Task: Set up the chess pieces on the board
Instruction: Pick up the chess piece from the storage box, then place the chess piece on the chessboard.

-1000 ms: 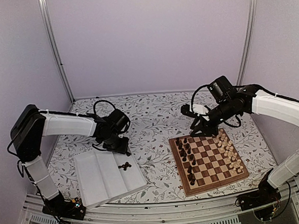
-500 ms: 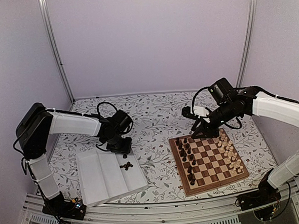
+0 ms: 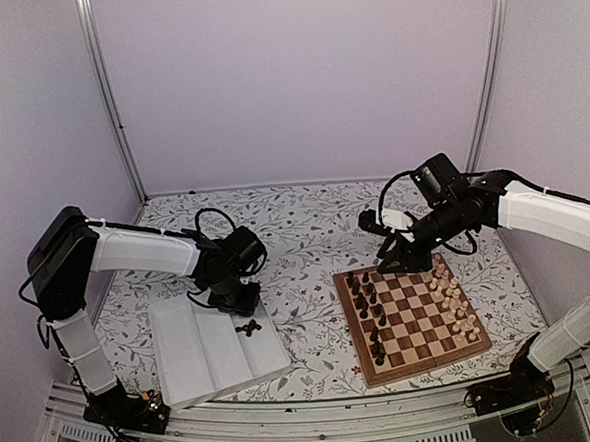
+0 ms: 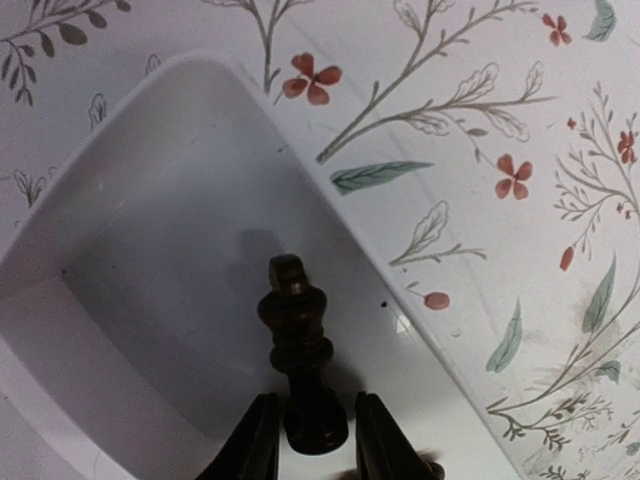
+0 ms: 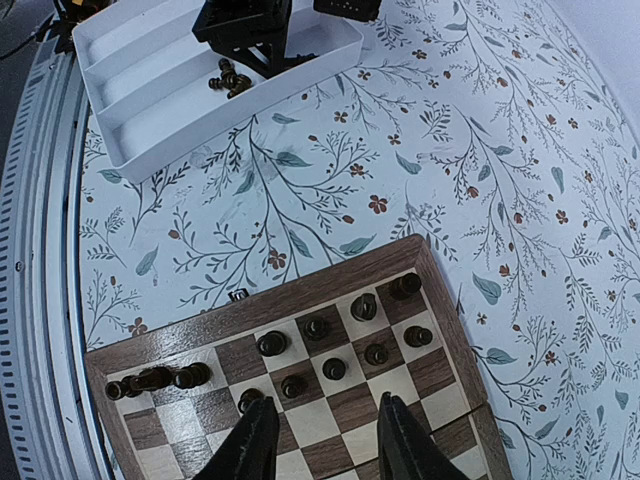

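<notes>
One dark chess piece (image 4: 297, 350) sits in the white tray (image 3: 198, 352), its base between the fingers of the left tool (image 4: 315, 420). The picture shows the whole of that base. The fingers stand close on either side of it, but I cannot tell whether they press it or only flank it. From above, the tool covers this piece entirely.

Its long axis runs straight out from the tool, with the base nearest the fingers and the knobbed top pointing toward the tray's rounded corner. It appears to lie on the tray floor.

A small cluster of loose dark pieces (image 3: 247, 328) lies just beside it in the same tray, too small to tell apart.

On the board (image 3: 429, 361), the dark men (image 3: 365, 307) line the left side and the pale men (image 3: 456, 306) the right. In the right wrist view a few dark ones at the board's edge look toppled or overlapping; which, I cannot tell. The right tool (image 5: 325, 405) hangs over the middle of the board's far edge, its fingers spread and nothing between them.

The tabletop (image 3: 306, 230) carries a white cloth printed with leafy sprigs and small red flowers. Plain lilac walls with metal posts (image 3: 107, 92) close it in, and a metal rail (image 3: 287, 422) runs along the near edge.
</notes>
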